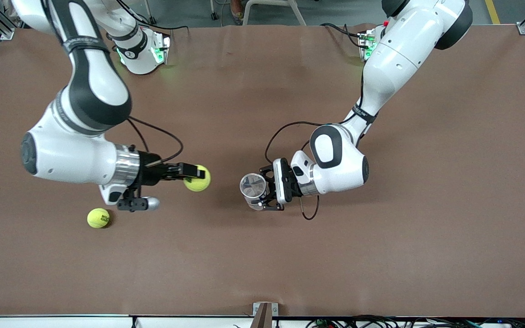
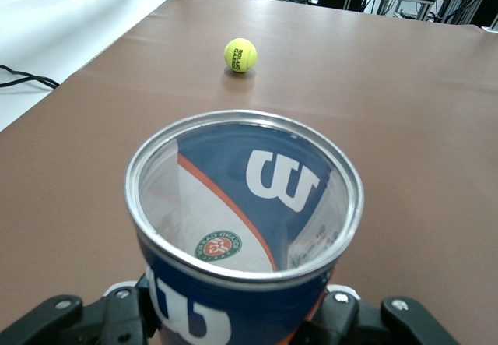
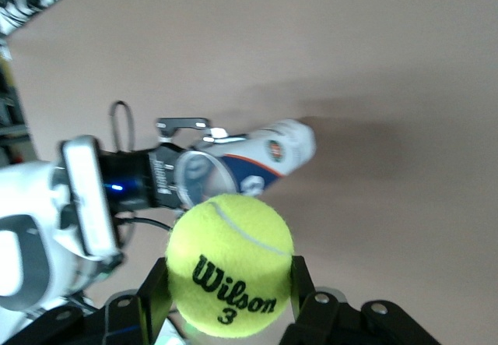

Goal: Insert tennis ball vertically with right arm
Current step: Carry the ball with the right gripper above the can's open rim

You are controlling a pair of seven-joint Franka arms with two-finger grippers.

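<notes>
A loose tennis ball (image 1: 98, 217) lies on the brown table (image 1: 426, 255) toward the right arm's end. The right gripper (image 1: 193, 174) clenches a second tennis ball (image 1: 198, 179) over the table — the left gripper (image 1: 262, 193) grasps an open-mouthed ball can (image 1: 253, 187) held above the table near its middle.

A yellow tennis ball (image 1: 197, 178) sits clamped in the right gripper (image 1: 194, 175), held above the table beside an open can (image 1: 254, 187).
</notes>
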